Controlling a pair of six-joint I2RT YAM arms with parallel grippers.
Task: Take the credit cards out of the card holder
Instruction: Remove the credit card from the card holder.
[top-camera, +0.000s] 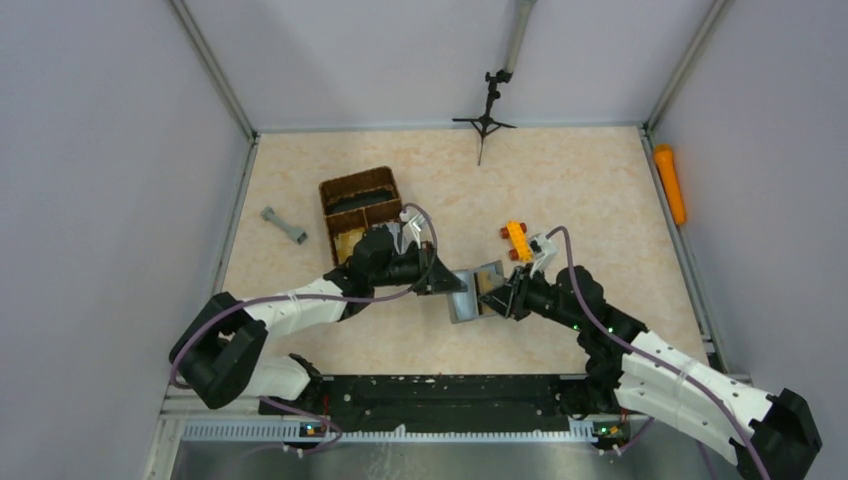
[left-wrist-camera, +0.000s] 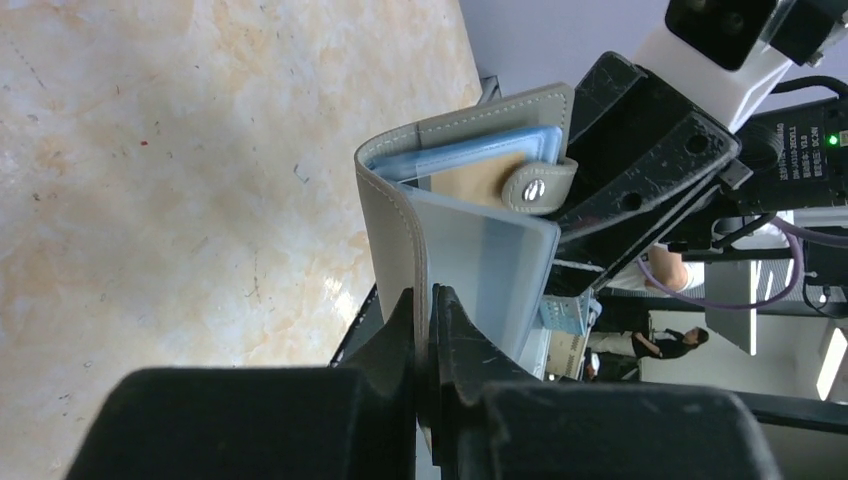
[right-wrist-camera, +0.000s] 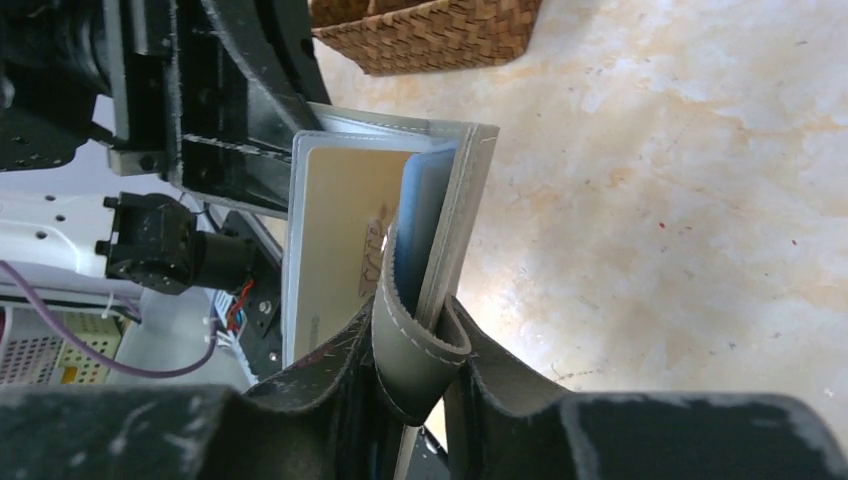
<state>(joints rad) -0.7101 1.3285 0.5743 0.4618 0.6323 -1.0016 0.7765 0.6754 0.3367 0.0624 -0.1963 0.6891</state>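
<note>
**Card Holder Held Between Both Tools, Mid-Worktop**

The flat grey folding card holder (top-camera: 476, 292) with stitched edges is partly open over the centre of the beige marbled worktop (top-camera: 580, 180), between the two tools. It is held clear of the worktop. The left wrist view shows its light grey-blue inner sleeves and a grey snap tab lying over a tan pocket. In the right wrist view, one pale yellow-tan credit card (right-wrist-camera: 335, 230) stands in the pockets, its upper edge level with the sleeve. Other cards cannot be told apart.

The left tool (top-camera: 447, 283) is clamped on the edge of one grey cover, with the fingers pressed together on the stitched leather. The left arm is folded at the elbow near the left edge. Its forearm reaches right toward the centre, and a purple cable runs along it.

The right tool (top-camera: 499, 296) is clamped on the opposite side, its fingers closed on a curled grey strap and the cover edge. The right arm rises from its base at the lower right and stretches up and left, with the wrist angled toward the holder.

Just beyond the right wrist lies an orange toy brick with red wheels (top-camera: 517, 240). A brown wicker basket with three compartments (top-camera: 360, 205) stands behind the left wrist. A grey dumbbell-shaped piece (top-camera: 284, 225) lies to the left of the basket. An orange cylinder (top-camera: 670, 183) rests along the right edge, and a small black tripod (top-camera: 485, 120) stands at the far edge.
</note>
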